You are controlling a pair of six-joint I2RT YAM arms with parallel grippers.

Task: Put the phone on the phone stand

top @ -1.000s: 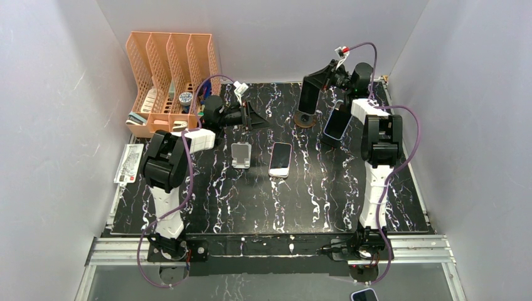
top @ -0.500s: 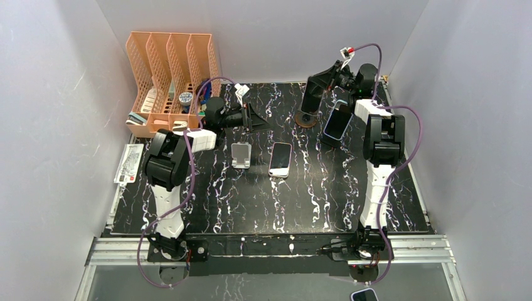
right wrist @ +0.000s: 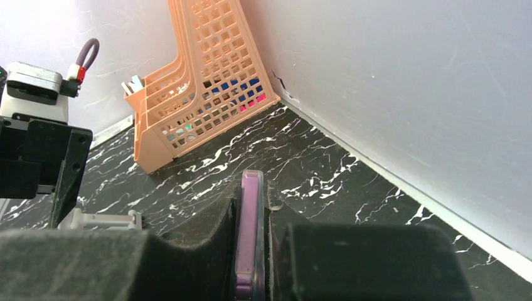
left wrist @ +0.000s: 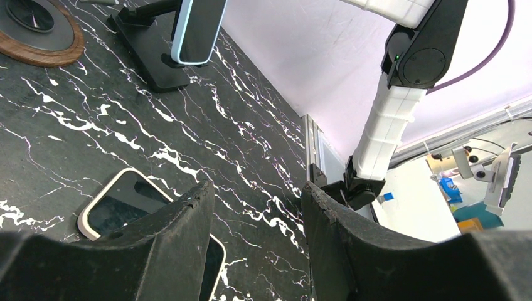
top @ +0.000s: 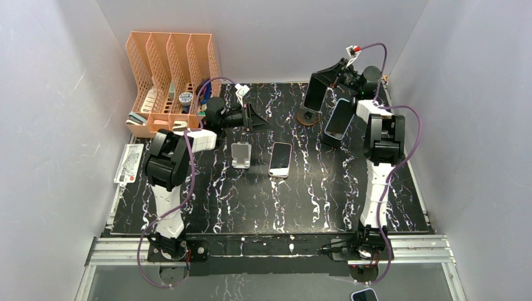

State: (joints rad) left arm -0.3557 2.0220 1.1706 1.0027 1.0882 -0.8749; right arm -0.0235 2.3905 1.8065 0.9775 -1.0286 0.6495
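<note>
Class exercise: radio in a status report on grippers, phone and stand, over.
Left gripper open, empty. Right gripper shut on purple-edged phone. Small grey phone stand unoccupied; white phone flat beside it.

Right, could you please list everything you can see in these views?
table: 1, black marbled
file rack: 1, orange, far left corner
small stand: 1, silver, table centre
white phone: 1, flat, right of small stand
black stand: 1, far right
blue-edged phone: 1, on black stand
disc: 1, wood-rimmed, left of black stand
packet: 1, white, left table edge
spare phone: 1, dark, below table
purple phone: 1, in right gripper
left gripper: black, open, over table
right gripper: black, shut on purple phone
</note>
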